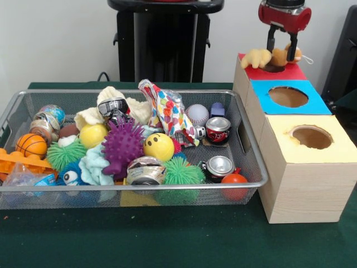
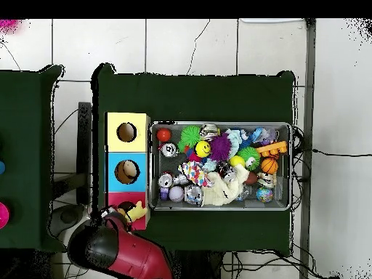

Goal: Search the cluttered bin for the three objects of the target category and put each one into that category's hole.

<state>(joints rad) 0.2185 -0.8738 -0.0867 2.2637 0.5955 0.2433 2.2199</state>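
Over red-topped hole (image 1: 273, 68), claw (image 1: 281, 56) grips brown teddy (image 1: 279, 56); cream toy (image 1: 256, 57) beside rim; drop step; next, release into hole.

— What is the bin (image 1: 254, 180) made of?

— Fine silver wire mesh with a smooth, shiny metal rim. The cans (image 1: 218, 130) inside are glossy metal too.

— And the softer things?

— The purple ball (image 1: 121, 146) and the green ones (image 1: 179, 173) look like spiky rubber; the yellow ball (image 1: 159, 147) is smooth and matt. The plush animals (image 1: 256, 57) on the red-topped box (image 1: 290, 72) are fuzzy cloth.

— The boxes?

— Pale, bare wood (image 1: 304, 190) with visible grain, topped with matt paper. The table (image 1: 167, 240) wears matt green cloth. The gripper (image 1: 281, 49) housing is glossy red plastic.
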